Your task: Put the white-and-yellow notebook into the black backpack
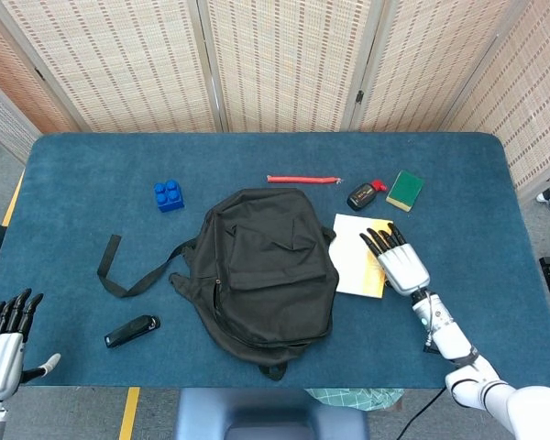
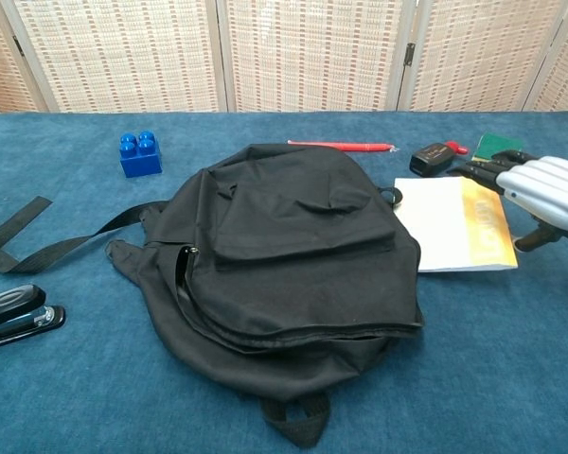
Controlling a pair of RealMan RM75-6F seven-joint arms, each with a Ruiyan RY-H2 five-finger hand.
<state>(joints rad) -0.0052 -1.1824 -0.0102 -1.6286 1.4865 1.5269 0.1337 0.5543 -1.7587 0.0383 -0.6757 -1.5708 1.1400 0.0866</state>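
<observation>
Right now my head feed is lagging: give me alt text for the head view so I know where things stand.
The right hand lies over the yellow edge of the white-and-yellow notebook, beside the partly unzipped black backpack at the centre of the blue table. The left hand is open at the near left corner, holding nothing.

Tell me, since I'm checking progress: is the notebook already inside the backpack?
No, the white-and-yellow notebook lies on the table beside the black backpack, under the right hand.
</observation>
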